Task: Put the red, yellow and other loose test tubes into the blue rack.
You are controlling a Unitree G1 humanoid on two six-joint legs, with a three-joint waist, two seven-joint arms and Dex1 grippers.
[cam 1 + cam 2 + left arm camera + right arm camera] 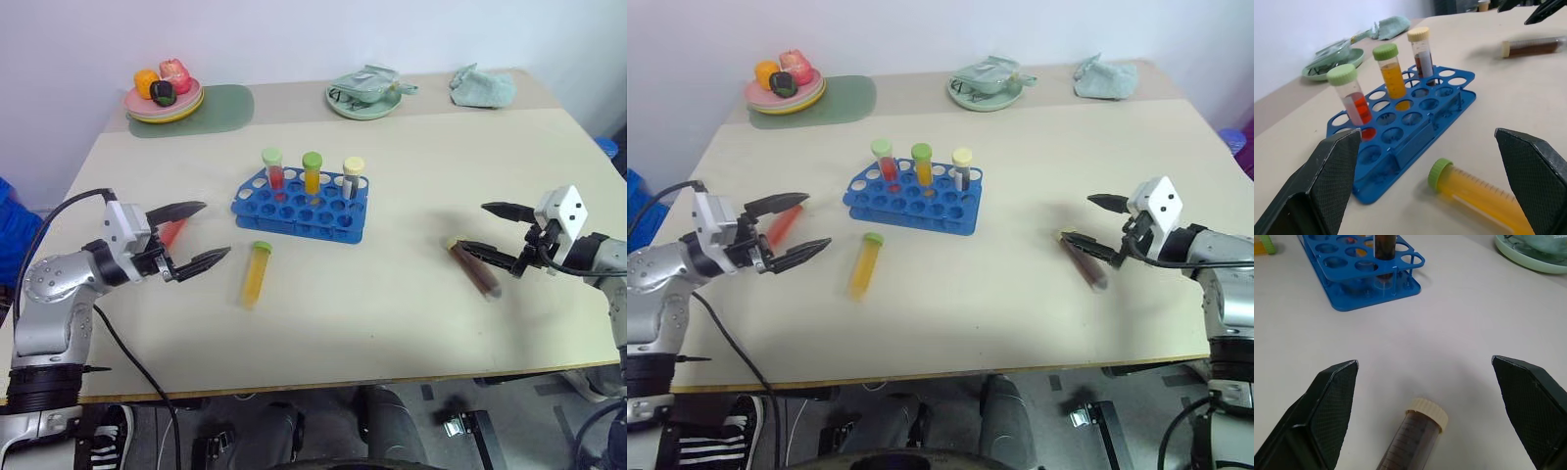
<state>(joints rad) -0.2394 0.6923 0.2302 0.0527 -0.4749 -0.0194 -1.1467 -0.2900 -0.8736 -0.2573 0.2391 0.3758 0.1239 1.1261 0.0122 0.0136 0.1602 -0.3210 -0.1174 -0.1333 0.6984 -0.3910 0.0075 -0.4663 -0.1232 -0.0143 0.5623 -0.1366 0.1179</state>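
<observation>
Loose tubes around blue rack (300, 208), three upright tubes (312, 172) crowding its far row

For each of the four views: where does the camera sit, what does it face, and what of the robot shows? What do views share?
Left eye, right eye: head, looking down over the table; left hand and right hand, both open.
Left wrist: along its fingers toward the blue rack and yellow tube.
Right wrist: along its fingers toward the brown tube.
Shared: every view shows the rack.

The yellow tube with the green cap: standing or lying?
Lying: the yellow tube rests flat on the table, outside the blue rack.
</observation>
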